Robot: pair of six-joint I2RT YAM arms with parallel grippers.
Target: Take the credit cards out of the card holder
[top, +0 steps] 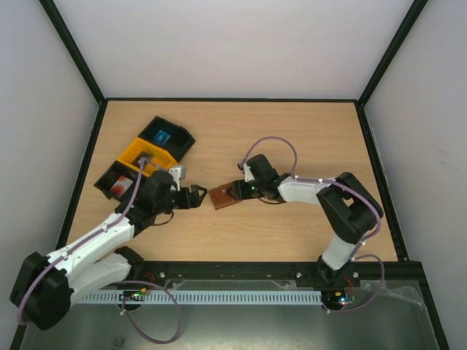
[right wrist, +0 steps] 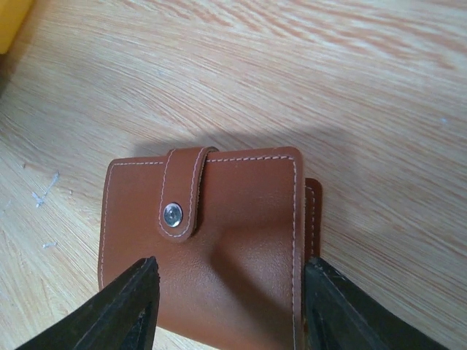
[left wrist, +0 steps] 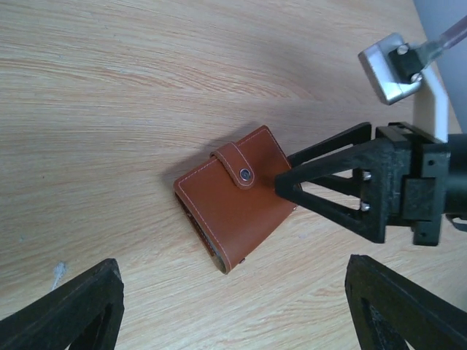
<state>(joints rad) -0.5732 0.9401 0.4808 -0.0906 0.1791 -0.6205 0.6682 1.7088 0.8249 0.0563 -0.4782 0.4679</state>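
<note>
The card holder [top: 225, 197] [left wrist: 233, 200] [right wrist: 233, 233] is a brown leather wallet lying closed on the table, its tab snapped over the front. The credit cards are hidden inside it. My right gripper [top: 239, 191] [right wrist: 230, 262] is at the holder's right side, its jaws apart. One fingertip [right wrist: 142, 273] lies over the leather and the other [right wrist: 317, 273] sits by the side edge. No clamp on the holder shows. My left gripper [top: 194, 197] [left wrist: 233, 281] is wide open just left of the holder, with only bare wood and the holder's nearest corner between its fingers.
A yellow bin [top: 146, 154] and two black bins [top: 166, 137] [top: 117, 181] stand together at the back left, behind my left arm. A black frame [top: 233, 100] runs round the table's edges. My right arm's black finger [left wrist: 321, 189] reaches in from the right of the left wrist view.
</note>
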